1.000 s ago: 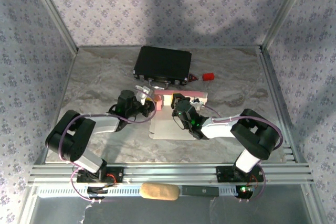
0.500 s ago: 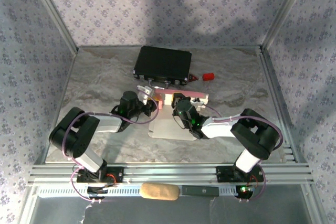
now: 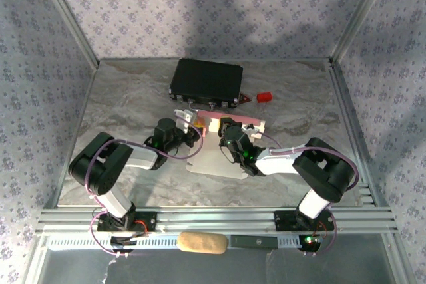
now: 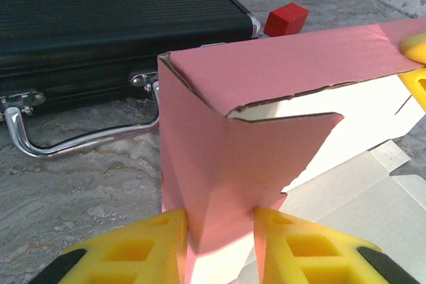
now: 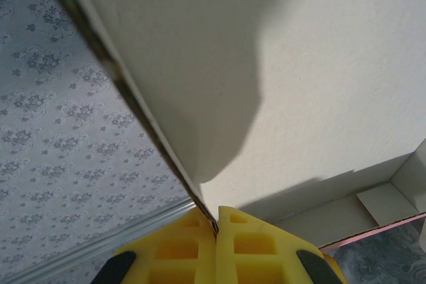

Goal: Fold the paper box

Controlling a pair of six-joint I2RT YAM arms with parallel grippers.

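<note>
The paper box (image 3: 237, 119) is pink card, part folded, in the middle of the table, with its pale panels (image 3: 213, 161) lying flat toward me. In the left wrist view a raised pink wall (image 4: 266, 71) meets a folded end corner. My left gripper (image 4: 221, 221) straddles that corner, and both yellow fingers (image 4: 150, 244) touch the card. It sits at the box's left end (image 3: 195, 128). My right gripper (image 5: 216, 216) is shut on a thin edge of the pale inner card (image 5: 319, 84), just right of the left one (image 3: 225, 127).
A black hard case (image 3: 206, 81) with metal latches and a handle (image 4: 80, 139) lies right behind the box. A tiny red block (image 3: 264, 97) sits beside the case's right corner. Metal frame posts and patterned walls close in the table.
The left jaws have widened a little around the folded corner. The left arm's elbow has swung inward and the box's left end has shifted slightly. The right arm has held still.
</note>
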